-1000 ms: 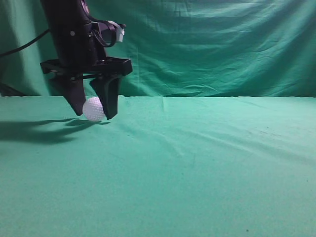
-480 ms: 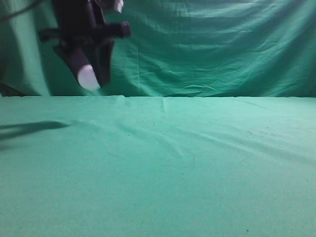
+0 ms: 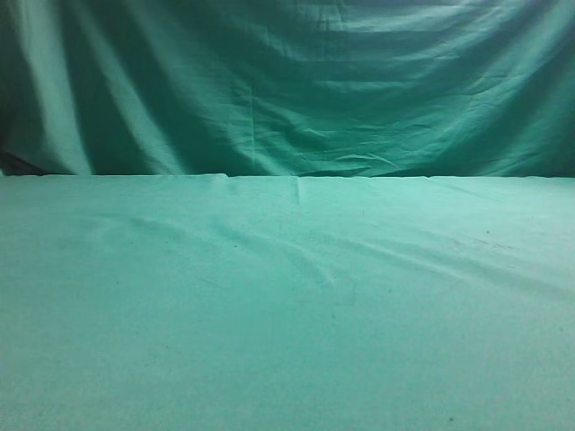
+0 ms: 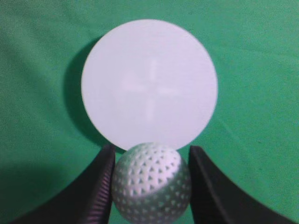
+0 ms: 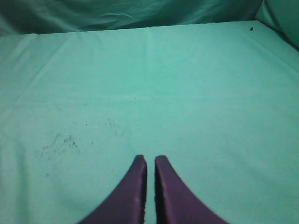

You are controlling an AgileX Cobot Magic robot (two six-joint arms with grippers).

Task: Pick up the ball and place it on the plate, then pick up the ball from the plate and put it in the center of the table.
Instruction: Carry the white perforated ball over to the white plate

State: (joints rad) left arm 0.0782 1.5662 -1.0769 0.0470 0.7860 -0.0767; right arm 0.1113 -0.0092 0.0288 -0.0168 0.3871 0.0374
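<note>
In the left wrist view my left gripper (image 4: 152, 161) is shut on the white dimpled ball (image 4: 152, 182), its two black fingers pressed against the ball's sides. It holds the ball in the air, with the round white plate (image 4: 149, 84) lying on the table cloth below, just beyond the ball. In the right wrist view my right gripper (image 5: 150, 161) is shut and empty, low over the teal-green table (image 5: 187, 93). The exterior view shows only the bare table (image 3: 287, 305); both grippers, the ball and the plate are out of that view.
A darker draped green curtain (image 3: 287, 81) hangs behind the table's far edge. Small dark specks (image 5: 60, 140) mark the cloth to the left of my right gripper.
My left gripper has lifted the ball off the table and moved out of the exterior view. Its shadow on the cloth is gone.
</note>
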